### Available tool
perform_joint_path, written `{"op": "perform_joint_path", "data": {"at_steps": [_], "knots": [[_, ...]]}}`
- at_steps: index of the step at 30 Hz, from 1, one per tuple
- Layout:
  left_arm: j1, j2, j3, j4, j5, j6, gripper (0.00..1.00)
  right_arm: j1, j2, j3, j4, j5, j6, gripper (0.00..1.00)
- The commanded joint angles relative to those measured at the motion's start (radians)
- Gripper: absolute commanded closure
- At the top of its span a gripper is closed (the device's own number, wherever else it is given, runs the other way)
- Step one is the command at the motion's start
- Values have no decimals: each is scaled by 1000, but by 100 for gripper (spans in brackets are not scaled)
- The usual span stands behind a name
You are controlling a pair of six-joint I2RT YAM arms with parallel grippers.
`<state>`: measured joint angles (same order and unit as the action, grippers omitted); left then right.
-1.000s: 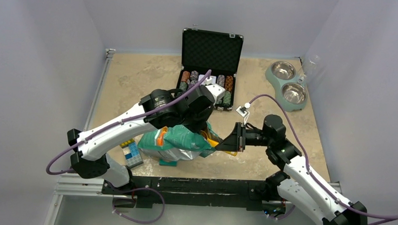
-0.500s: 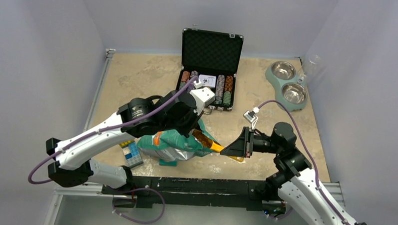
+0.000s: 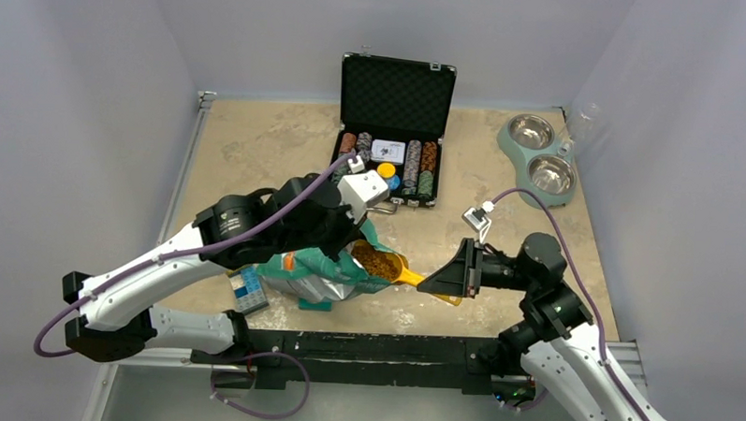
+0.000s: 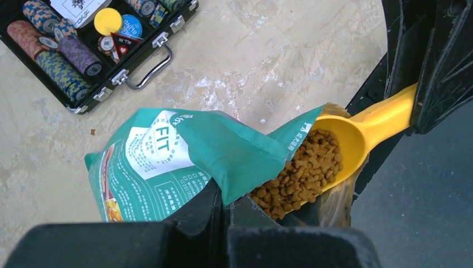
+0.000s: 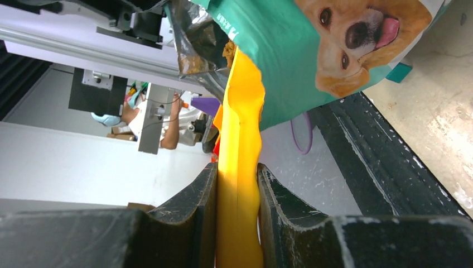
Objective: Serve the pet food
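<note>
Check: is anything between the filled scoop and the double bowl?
Nothing visible. Only bare table lies between the yellow scoop of kibble and the double bowl at far right; the chip case stands clear, further left.

White arm links point(image 3: 157, 264), black joints point(image 3: 230, 220), black fingers point(image 5: 187, 206), trailing purple cables point(image 3: 515, 189).

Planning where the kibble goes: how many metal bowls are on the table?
2. Both sit in the green feeder at the far right corner of the table: one bowl farther back, the other nearer the front. None seems hidden.
</note>
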<state>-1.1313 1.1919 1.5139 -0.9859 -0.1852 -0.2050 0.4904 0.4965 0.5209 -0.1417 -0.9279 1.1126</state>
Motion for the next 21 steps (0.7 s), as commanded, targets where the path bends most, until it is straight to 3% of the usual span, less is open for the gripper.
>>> {"op": "perform_joint_path", "data": {"at_steps": [1, 4, 7, 14, 21], "knots": [[4, -93, -10, 187, 75, 27, 100, -10, -52, 14, 91, 30, 40, 100], [4, -66, 11, 198, 171, -5, 100, -9, -55, -9, 127, 29, 63, 100], [4, -19, 60, 182, 175, -41, 100, -10, -47, -8, 128, 24, 64, 100], [4, 89, 187, 74, -37, -153, 100, -12, -7, -5, 52, 61, 124, 100], [4, 157, 271, -24, -256, -159, 100, -55, 13, 24, -78, 50, 224, 100]]}}
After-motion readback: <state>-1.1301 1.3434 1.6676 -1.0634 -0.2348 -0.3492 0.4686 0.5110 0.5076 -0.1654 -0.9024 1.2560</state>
